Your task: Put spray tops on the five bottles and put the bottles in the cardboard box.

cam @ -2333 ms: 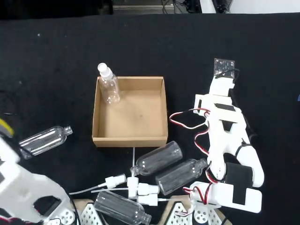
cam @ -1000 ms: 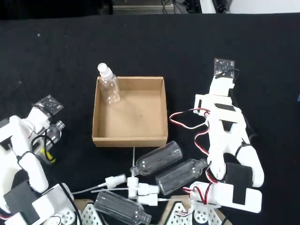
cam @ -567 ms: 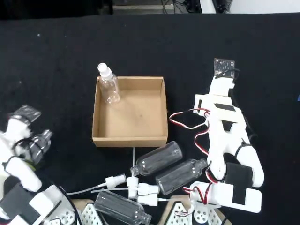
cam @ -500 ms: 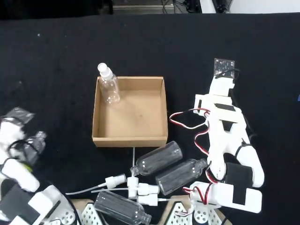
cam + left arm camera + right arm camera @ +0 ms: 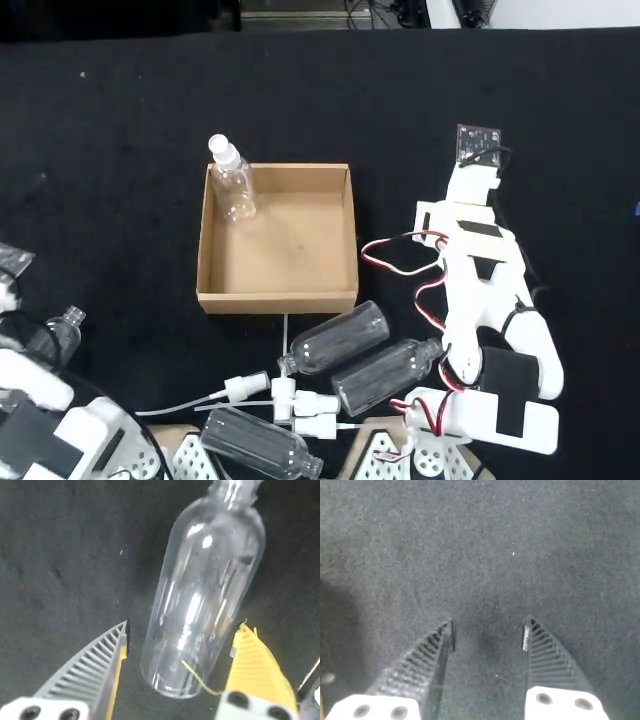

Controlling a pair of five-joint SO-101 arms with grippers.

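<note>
**Task state, one of five bottles done.** One capped bottle (image 5: 232, 185) stands upright in a far corner of the cardboard box (image 5: 278, 300), and I judge it finished.

My left claw (image 5: 183, 626) is open around the base end of an uncapped bottle (image 5: 205, 590). In the high view this bottle sits at the counter's (image 5: 120, 100) near left edge, well apart from the box, with its open neck pointing away from my arm.

My right claw (image 5: 487, 630) has its fingers apart with nothing between them, above bare counter on the box's other side.

Three bottles (image 5: 335, 338) lie on their sides, uncapped, just in front of the box. The loose spray tops (image 5: 295, 400) are clustered between them, with their dip tubes trailing across the cloth.

Remaining work, as I judge it, is to fit four tops, starting with the bottle between my open left fingers, and then place those four bottles in the box.
</note>
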